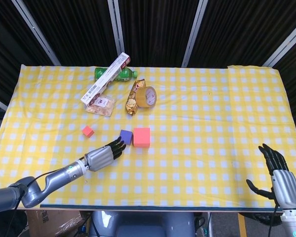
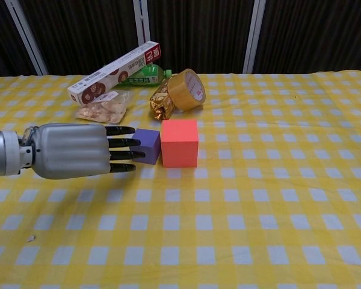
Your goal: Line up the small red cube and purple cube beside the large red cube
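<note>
The large red cube (image 1: 141, 137) (image 2: 180, 142) stands mid-table. The purple cube (image 1: 126, 137) (image 2: 148, 146) sits right against its left side. My left hand (image 1: 103, 156) (image 2: 78, 150) lies low over the cloth with its fingers stretched out flat, their tips at the purple cube's near-left face; it holds nothing. The small red cube (image 1: 88, 131) rests alone further left, hidden behind the hand in the chest view. My right hand (image 1: 278, 175) hangs at the table's front right corner, fingers spread and empty.
At the back stand a long red-and-white box (image 1: 106, 78), a green bottle (image 1: 119, 74), a snack bag (image 1: 101, 105), a gold wrapper (image 1: 134, 97) and a roll of brown tape (image 1: 149, 96). The yellow checked cloth (image 1: 212, 128) covers the table.
</note>
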Motion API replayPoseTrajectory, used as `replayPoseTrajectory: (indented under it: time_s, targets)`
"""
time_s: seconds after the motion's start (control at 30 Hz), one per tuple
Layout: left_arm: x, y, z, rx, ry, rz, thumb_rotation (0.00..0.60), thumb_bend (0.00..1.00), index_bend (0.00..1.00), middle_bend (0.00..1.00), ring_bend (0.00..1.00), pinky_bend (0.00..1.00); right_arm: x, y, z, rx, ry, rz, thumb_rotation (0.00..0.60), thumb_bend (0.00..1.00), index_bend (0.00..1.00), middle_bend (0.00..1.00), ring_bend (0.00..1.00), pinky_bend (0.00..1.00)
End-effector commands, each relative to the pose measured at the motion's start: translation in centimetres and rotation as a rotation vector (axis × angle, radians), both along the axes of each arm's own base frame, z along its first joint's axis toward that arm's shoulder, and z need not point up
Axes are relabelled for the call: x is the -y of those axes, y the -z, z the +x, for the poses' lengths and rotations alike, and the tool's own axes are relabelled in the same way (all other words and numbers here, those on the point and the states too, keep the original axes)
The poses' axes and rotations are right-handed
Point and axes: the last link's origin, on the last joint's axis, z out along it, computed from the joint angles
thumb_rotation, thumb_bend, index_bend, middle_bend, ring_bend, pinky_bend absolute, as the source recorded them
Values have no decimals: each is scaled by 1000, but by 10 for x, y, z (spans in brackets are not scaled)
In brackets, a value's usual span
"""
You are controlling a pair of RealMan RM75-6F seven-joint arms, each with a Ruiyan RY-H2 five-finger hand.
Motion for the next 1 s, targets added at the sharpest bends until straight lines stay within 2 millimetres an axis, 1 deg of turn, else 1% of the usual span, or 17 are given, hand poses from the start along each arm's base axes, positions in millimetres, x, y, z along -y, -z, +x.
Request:
replayPoseTrajectory:
  time_s: [0.03,0.13,0.23,0.33,0.4,0.53,0.63,0.8,1.0]
  targets:
    - [1,-13,3,74,-32,18,600,530,105,0,0,0,0,0,0,1,1,0,600,307,0,0,0,0]
    - [-4,-37,6,183,-99,61,600,415,105,0,0,0,0,0,0,1,-1,0,600,307,0,0,0,0]
    - [-17,-61,1,291,-224,126,600,327,104,0,0,0,-1,1,1,-1,-2,1,600,308,0,0,0,0]
    - [-27,-74,-5,365,-340,180,600,270,118,0,0,0,-1,1,1,-3,-4,1,600,307,0,0,0,0]
    - [-34,-80,-11,404,-425,215,600,253,132,0,0,0,-1,1,0,-2,-3,0,600,307,0,0,0,0]
    - [-43,-84,-22,440,-550,260,600,244,144,0,0,0,-1,0,0,-4,0,0,600,307,0,0,0,0]
    - [-50,-83,-27,431,-605,270,600,244,162,0,0,0,-1,1,0,-4,3,4,600,307,0,0,0,0]
    - [-59,-80,-33,375,-635,256,600,243,178,0,0,0,0,1,-1,-4,9,4,600,307,0,0,0,0]
    - [-64,-71,-40,352,-664,237,600,244,200,0,0,0,0,2,-1,-3,17,9,600,308,0,0,0,0]
